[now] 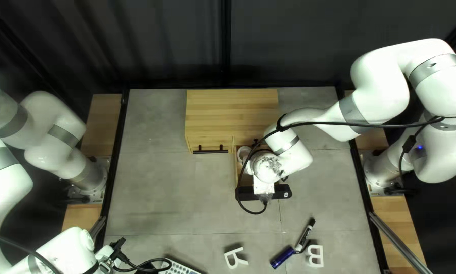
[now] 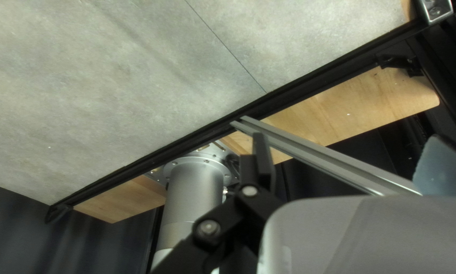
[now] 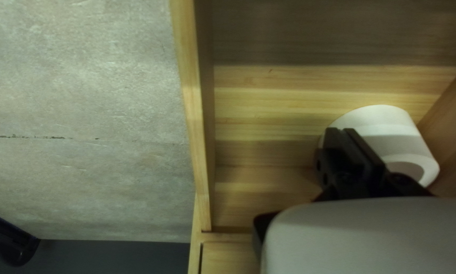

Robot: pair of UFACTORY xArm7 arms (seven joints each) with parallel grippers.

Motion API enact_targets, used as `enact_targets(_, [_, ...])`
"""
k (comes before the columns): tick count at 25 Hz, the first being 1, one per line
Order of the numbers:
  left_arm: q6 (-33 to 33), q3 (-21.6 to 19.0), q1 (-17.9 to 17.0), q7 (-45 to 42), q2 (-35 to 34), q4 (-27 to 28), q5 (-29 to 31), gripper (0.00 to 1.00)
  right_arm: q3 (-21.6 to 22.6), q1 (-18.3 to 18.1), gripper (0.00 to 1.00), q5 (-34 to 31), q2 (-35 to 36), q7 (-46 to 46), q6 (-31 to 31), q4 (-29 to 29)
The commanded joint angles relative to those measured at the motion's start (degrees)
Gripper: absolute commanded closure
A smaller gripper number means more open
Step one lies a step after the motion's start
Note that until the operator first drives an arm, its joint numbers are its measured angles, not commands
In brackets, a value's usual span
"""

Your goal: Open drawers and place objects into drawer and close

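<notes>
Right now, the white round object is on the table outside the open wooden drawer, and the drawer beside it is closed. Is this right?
Not quite: the white round object is inside the open wooden drawer, as the right wrist view shows. The drawer beside it is closed.

A white letter R (image 1: 235, 258), itself a cut-out piece, lay on the table to the left of the blue marker (image 1: 282, 257) in the top left view; a white letter B (image 1: 315, 255), likewise a cut-out, lay to the marker's right. Dark print, too small to read, ran along the white-barrelled marker (image 1: 303, 237) just above the blue one. A tiny illegible label marked the black bar (image 1: 248, 194), farther above it.
</notes>
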Motion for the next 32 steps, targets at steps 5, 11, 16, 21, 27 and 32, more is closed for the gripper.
enact_targets(5, [0.0,0.0,0.0,0.0,0.0,0.0,0.0,0.0,0.6,0.0,0.99,1.1,-1.4,-0.6,0.2,-0.3])
enact_targets(11, [0.0,0.0,0.0,0.0,0.0,0.0,0.0,0.0,0.7,-0.4,0.99,2.0,-1.1,-1.4,-1.4,-0.3])
enact_targets(16, [0.0,0.0,0.0,0.0,0.0,0.0,0.0,0.0,0.8,-0.9,0.99,2.6,-0.6,-2.3,-2.4,0.5])
enact_targets(21, [0.0,0.0,0.0,0.0,0.0,0.0,0.0,0.0,1.0,-1.0,0.99,3.5,0.5,-2.8,-2.7,1.8])
enact_targets(27, [0.0,0.0,0.0,0.0,0.0,0.0,0.0,0.0,1.0,-1.3,0.99,3.9,1.5,-3.5,-3.1,3.2])
enact_targets(32, [0.0,0.0,0.0,0.0,0.0,0.0,0.0,0.0,0.8,-1.3,0.99,3.2,1.5,-3.2,-3.5,3.1])
